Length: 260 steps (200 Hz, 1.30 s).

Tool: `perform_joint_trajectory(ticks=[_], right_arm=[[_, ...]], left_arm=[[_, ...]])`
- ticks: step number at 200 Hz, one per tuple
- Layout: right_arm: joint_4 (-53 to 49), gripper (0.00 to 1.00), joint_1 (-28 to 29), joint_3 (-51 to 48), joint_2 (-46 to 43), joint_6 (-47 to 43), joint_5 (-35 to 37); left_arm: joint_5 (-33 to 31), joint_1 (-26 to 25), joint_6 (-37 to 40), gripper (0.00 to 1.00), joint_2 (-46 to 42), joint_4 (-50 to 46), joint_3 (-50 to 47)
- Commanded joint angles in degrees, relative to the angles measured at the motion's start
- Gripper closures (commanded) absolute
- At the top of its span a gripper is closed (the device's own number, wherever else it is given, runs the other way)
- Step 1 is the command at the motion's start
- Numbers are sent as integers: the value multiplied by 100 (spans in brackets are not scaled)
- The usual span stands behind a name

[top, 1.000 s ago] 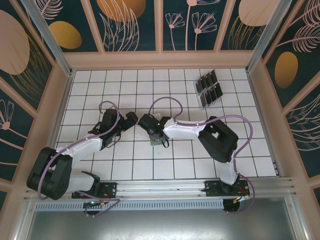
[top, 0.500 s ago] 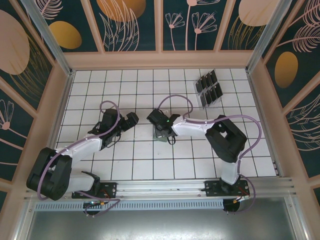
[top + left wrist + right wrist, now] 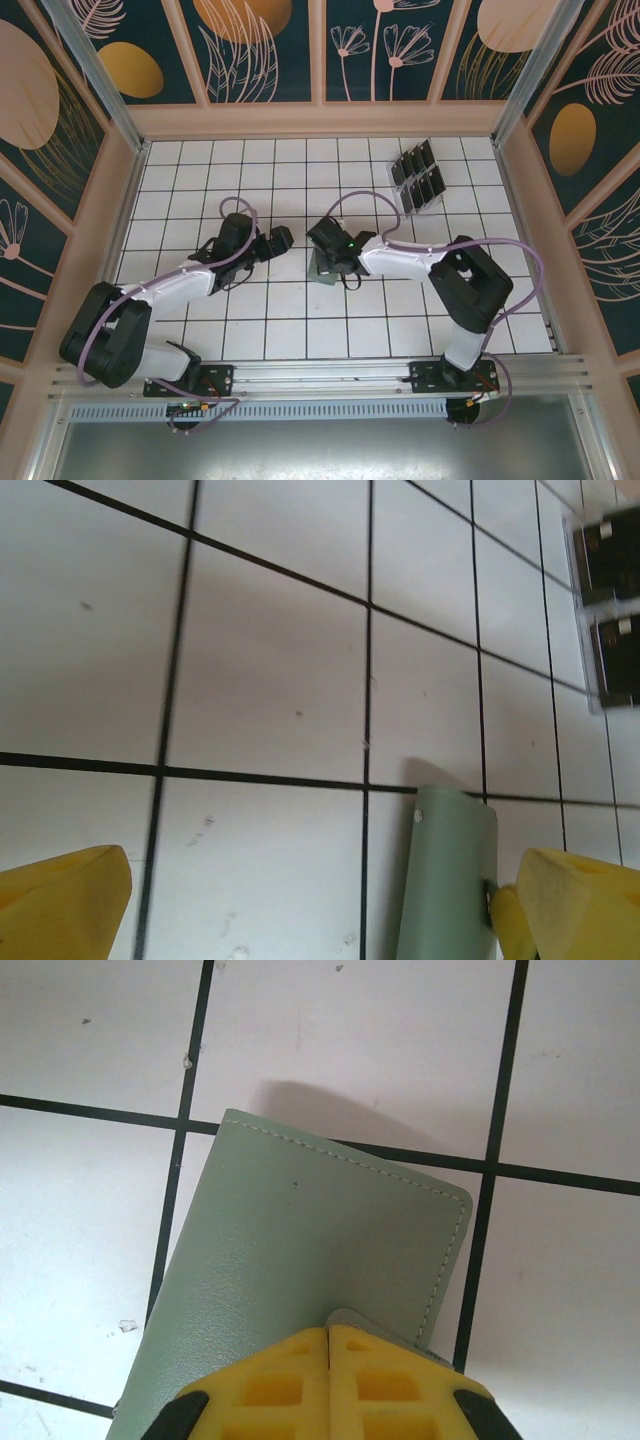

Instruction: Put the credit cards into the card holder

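The sage-green card holder (image 3: 300,1240) rests on the white tiles at mid-table (image 3: 322,276), its far edge seemingly lifted. My right gripper (image 3: 330,1345) is shut, its yellow fingers pinching the holder's small snap tab (image 3: 352,1320); from above it (image 3: 327,258) sits right over the holder. My left gripper (image 3: 320,890) is open and empty, and the holder (image 3: 450,880) is seen just inside its right finger (image 3: 580,900). In the top view this gripper (image 3: 283,238) is left of the holder. The dark credit cards (image 3: 420,176) sit in a clear rack at the back right (image 3: 612,600).
The clear slotted rack (image 3: 404,207) lies tilted near the back right corner. Peach-coloured walls (image 3: 128,190) enclose the tiled floor on three sides. A metal rail (image 3: 320,375) with both arm bases runs along the near edge.
The right gripper has closed on the holder's tab and shifted right and back with it. The left arm has reached rightward, closer to the holder.
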Motion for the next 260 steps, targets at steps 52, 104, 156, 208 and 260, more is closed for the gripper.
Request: perform_joint_trajectory(ticks=[52,104,156,208,260], right_arm=[[590,100,-209,-449,-347,-18,-396],[725,100,-287,-549,-317,0,-513],[811,100,-348,-628,-326,22,-589],[858,100,-427,-692,-384,18,-628],[836,100,-519,-816,-610,18,-665]], left_arm=[[-490,-739,261,2,399,-10,-5],[-604,-1161,231,1,605,195,-177],[-802,-1480,297,1,900,271,-134],[-1671,-1898,618,1,1298,-238,124],[-2210,-2199,676,1,1784,-744,381]])
